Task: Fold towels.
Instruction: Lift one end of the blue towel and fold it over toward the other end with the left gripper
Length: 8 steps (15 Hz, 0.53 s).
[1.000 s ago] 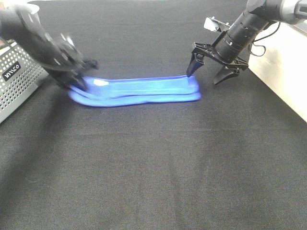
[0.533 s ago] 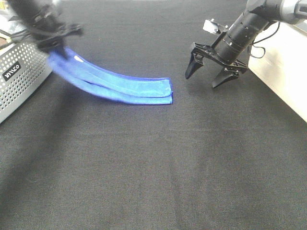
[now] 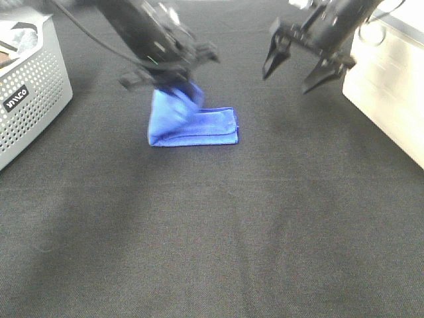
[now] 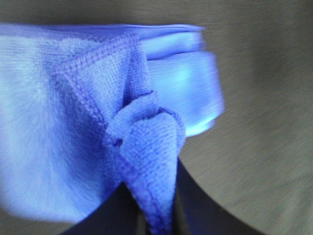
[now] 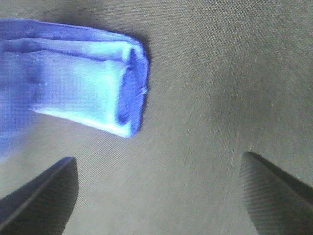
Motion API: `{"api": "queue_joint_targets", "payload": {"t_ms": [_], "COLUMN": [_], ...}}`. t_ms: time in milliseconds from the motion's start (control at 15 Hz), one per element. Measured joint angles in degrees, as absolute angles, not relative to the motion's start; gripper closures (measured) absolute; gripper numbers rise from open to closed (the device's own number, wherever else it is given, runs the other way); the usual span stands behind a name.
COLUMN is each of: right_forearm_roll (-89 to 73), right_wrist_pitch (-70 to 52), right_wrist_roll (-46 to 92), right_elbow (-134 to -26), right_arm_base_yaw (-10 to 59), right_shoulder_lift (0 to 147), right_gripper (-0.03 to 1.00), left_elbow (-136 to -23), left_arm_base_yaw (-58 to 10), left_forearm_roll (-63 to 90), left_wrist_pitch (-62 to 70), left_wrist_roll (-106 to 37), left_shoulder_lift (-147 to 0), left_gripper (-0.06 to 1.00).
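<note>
- Overall, a bench (image 3: pixel 225 238) covered in black woven cloth fills the exterior high view from edge to edge.
- A grey perforated plastic basket (image 3: pixel 33 93) stands at the upper left edge of the frame, and a pale cream box-shaped block (image 3: pixel 391 99) sits at the right edge.
- The bright royal-blue microfiber towel (image 3: pixel 209 124) lies folded on the bench, upper centre of the frame. Its left part is drawn up off the cloth.
- The black left arm (image 3: pixel 142 30) reaches in from the upper left. Its jaws are clamped on a bunched, stitched edge of the towel (image 4: pixel 146 127).
- The black right arm (image 3: pixel 338 20) hangs at the upper right. Its jaws stand wide apart over bare cloth, gripping nothing, and the towel's folded end (image 5: pixel 98 83) lies apart from them.
</note>
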<state>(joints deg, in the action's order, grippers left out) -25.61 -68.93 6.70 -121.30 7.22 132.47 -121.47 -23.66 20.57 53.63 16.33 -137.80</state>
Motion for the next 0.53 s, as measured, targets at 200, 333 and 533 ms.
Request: {"api": "queue_joint_targets", "payload": {"t_ms": [200, 333, 533], "right_forearm_roll": [-25.32, -25.15, -24.81], "right_wrist_pitch": [-69.21, -69.21, -69.21], "right_wrist_roll": [6.47, 6.42, 6.42], "right_elbow": [-121.30, -121.30, -121.30], "right_arm_base_yaw": [7.22, 7.22, 7.22], "right_shoulder_lift": [130.69, 130.41, 129.89], "right_gripper": [0.13, 0.13, 0.13], "left_elbow": [-121.47, -121.47, -121.47], "left_arm_base_yaw": [-24.35, -24.35, -24.35], "left_forearm_roll": [27.73, 34.49, 36.90], "left_wrist_pitch": [48.76, 44.75, 42.28], "left_wrist_roll": [16.73, 16.73, 16.73], "left_shoulder_lift": [-140.55, -141.18, -141.18], "left_gripper": [0.64, 0.38, 0.25]}}
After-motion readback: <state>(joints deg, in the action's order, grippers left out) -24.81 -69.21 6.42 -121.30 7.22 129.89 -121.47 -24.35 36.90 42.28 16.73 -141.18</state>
